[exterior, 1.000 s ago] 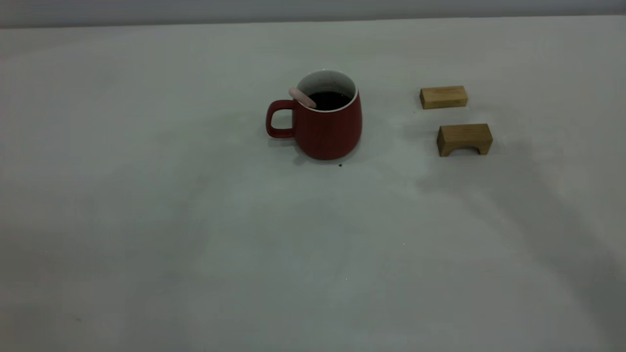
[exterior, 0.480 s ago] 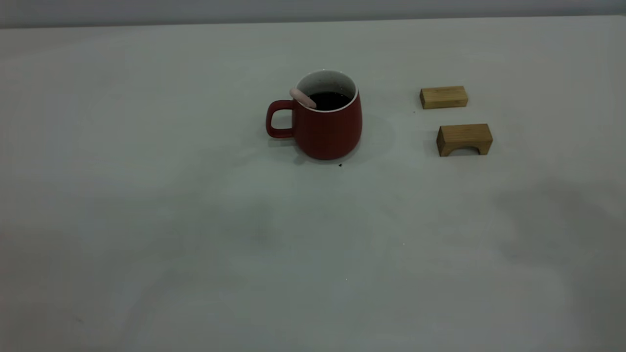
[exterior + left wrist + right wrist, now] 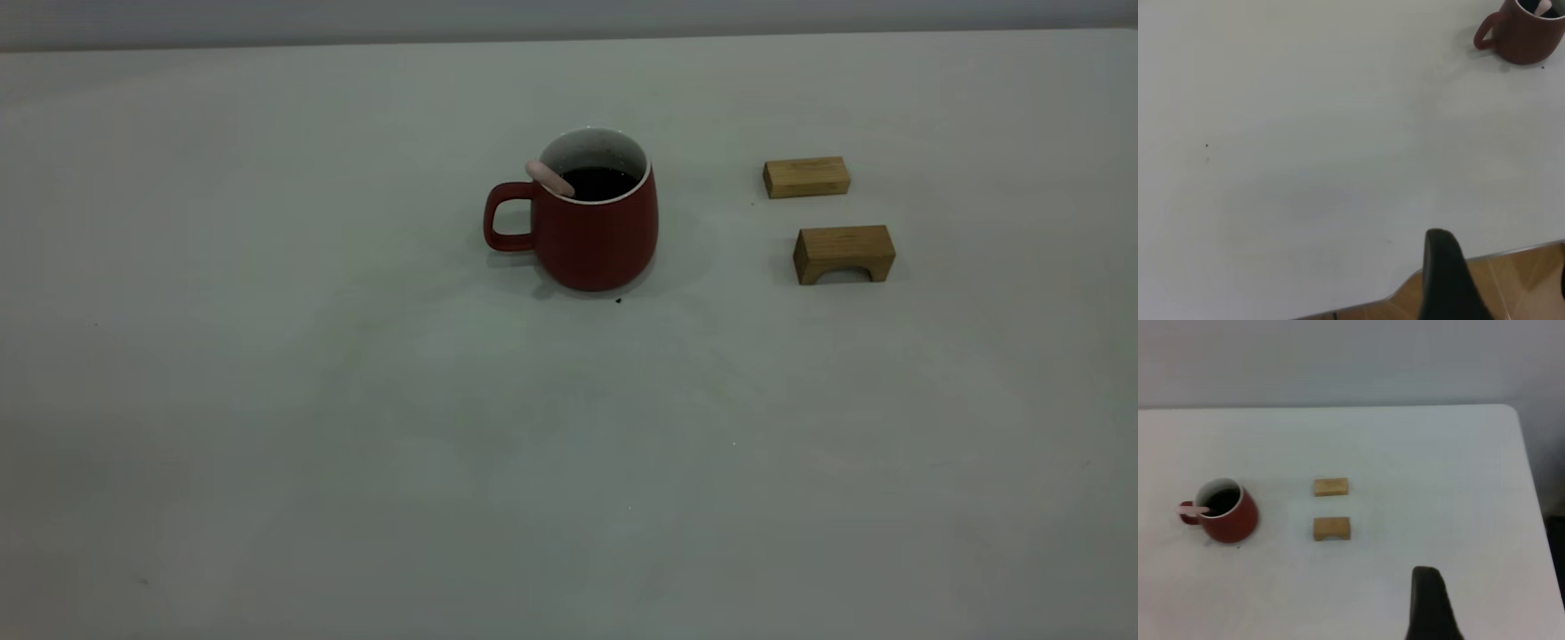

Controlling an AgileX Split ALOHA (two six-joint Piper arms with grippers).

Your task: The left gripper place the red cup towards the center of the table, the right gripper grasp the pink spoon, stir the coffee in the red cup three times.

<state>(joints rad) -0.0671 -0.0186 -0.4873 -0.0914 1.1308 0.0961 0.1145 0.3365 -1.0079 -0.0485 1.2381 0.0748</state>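
judging from how things lie, the stirring step appears finished or nearly so: the dark red matte mug, the red cup point(image 3: 594, 222), is seen standing near the middle of the wide pale grey-white matte table point(image 3: 356, 444), and the small pink spoon point(image 3: 550, 178) is left leaning on the cup's white rim on the handle side, its pale rounded handle poking out while its bowl is hidden in the cup.

on the left, the left gripper point(image 3: 1451, 280) is pulled back over the table's near edge; only one dark finger is shown, so how far it is open cannot be told, and nothing is seen held. the red cup point(image 3: 1525, 30) lies well ahead of it and off to one side.

in the middle, the cup is noted as wider at its base, with one loop handle; the coffee point(image 3: 600, 182) is seen as a flat, near-black disc below the speckled white inner wall.

on the right, two tan wooden blocks are set well apart from the cup: a plain bar point(image 3: 806, 176) and an arched piece point(image 3: 844, 253). the right gripper point(image 3: 1428, 607) is held high and well back from both blocks and the cup point(image 3: 1225, 513); only one dark finger is in view, so its opening cannot be told.

if anything remains, a fresh approach to the spoon's slim, smooth handle would be called for, with care not to tip the cup.
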